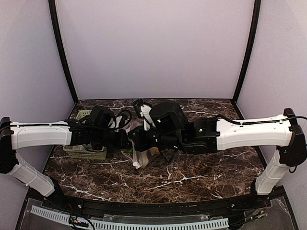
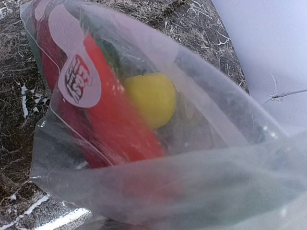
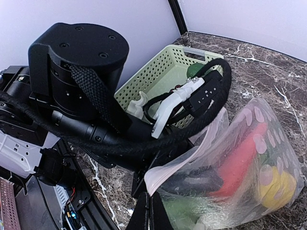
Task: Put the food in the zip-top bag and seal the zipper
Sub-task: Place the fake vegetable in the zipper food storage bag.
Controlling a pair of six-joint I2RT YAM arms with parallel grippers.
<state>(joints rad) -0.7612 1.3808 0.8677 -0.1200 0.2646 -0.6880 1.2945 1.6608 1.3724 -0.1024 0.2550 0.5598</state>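
The zip-top bag (image 3: 268, 124) lies on the marble between both arms, seen small in the top view as the bag (image 1: 139, 155). Inside it I see a yellow lemon (image 2: 151, 98), a long red chili (image 2: 120, 124) and a green leafy piece (image 3: 192, 208). My right gripper (image 3: 149, 194) is shut on the corner of the bag's mouth, where the zipper (image 3: 187, 146) strip runs up and away. My left gripper (image 1: 128, 141) is pressed against the bag's mouth. In the left wrist view the bag film covers its fingers, so I cannot tell how its jaws stand.
The pale green mesh basket (image 3: 158, 72) stands just behind the left arm, near the left wall, and shows as the basket (image 1: 85, 152) in the top view. The left arm's black wrist and cables (image 3: 76, 72) crowd the space beside the bag.
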